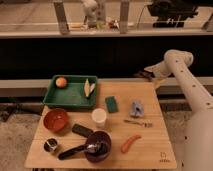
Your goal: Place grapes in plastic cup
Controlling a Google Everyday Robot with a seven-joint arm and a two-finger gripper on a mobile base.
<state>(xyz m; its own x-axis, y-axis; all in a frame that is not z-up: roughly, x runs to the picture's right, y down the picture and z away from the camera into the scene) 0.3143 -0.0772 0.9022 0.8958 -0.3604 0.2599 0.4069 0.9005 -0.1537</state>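
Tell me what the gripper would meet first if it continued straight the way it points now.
The gripper sits beyond the wooden table's far right corner, pointing left. That line seems to run behind the green plastic tray, so it looks free, though depth is unclear.
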